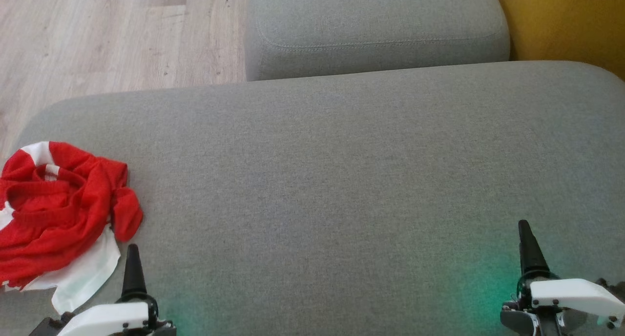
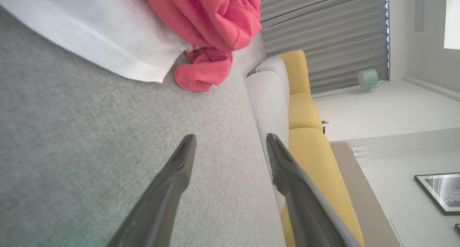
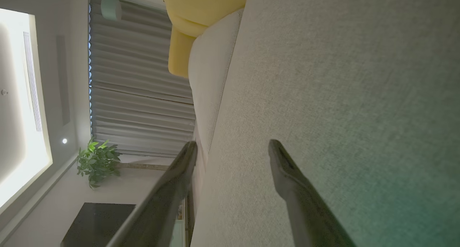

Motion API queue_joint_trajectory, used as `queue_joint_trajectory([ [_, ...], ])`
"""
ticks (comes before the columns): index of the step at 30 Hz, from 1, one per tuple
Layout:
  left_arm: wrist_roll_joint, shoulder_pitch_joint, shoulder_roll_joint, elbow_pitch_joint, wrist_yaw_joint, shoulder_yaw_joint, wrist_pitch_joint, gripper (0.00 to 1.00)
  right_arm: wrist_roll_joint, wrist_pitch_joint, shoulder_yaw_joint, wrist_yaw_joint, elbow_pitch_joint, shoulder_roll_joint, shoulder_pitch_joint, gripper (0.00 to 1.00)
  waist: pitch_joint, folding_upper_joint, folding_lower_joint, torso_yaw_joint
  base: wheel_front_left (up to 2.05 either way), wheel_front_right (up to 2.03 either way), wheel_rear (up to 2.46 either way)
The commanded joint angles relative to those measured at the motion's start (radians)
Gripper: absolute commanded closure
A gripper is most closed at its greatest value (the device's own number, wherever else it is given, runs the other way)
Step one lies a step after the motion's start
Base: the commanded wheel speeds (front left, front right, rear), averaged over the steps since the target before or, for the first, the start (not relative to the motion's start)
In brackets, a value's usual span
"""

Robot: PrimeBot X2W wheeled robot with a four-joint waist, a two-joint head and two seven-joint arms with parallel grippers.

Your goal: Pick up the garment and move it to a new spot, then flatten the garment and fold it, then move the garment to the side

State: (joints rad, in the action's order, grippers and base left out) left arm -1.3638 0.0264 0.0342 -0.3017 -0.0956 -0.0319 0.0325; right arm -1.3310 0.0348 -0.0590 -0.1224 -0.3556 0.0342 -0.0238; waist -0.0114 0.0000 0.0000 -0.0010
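Observation:
A crumpled red and white garment (image 1: 58, 214) lies at the left end of the grey cushion (image 1: 342, 179); the left wrist view has it as red cloth (image 2: 212, 21) over a white panel. My left gripper (image 1: 133, 270) hovers low beside its lower right corner, open, with nothing between the fingers (image 2: 179, 168). My right gripper (image 1: 527, 248) is at the cushion's near right, far from the garment. In the right wrist view its fingers (image 3: 284, 164) stand apart over bare grey fabric, open and empty.
A second grey cushion (image 1: 376, 28) sits behind the first, with yellow upholstery (image 1: 566, 18) at the far right. Pale wood floor (image 1: 112, 33) lies beyond the cushion's left edge. The wrist views take in pleated blinds, a potted plant (image 3: 97, 161) and a framed picture (image 2: 438, 193).

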Motion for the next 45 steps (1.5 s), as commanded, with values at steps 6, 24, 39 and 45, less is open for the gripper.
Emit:
queue_joint_trajectory([
  [6,0.089,-0.032,0.008,0.056,0.013,0.008,-0.025,0.0,0.104,-0.026,0.019,-0.002,0.051,0.007,0.048,0.0,-0.005,0.0,0.0,0.0,0.0,0.0,0.0],
  [24,0.303,-0.021,0.01,0.099,0.04,0.041,-0.078,0.0,0.335,-0.079,0.079,-0.004,0.071,0.009,0.052,0.0,-0.018,0.0,0.0,-0.006,0.0,0.0,0.0],
  [39,0.484,-0.011,0.011,0.128,0.069,0.069,-0.125,0.0,0.538,-0.126,0.138,-0.005,0.081,0.01,0.059,0.0,-0.031,0.0,0.0,-0.007,0.0,0.0,0.0],
  [45,0.55,-0.008,0.012,0.141,0.081,0.078,-0.142,0.0,0.617,-0.144,0.155,-0.005,0.088,0.011,0.061,0.0,-0.034,0.0,0.0,-0.01,0.0,0.0,0.0],
])
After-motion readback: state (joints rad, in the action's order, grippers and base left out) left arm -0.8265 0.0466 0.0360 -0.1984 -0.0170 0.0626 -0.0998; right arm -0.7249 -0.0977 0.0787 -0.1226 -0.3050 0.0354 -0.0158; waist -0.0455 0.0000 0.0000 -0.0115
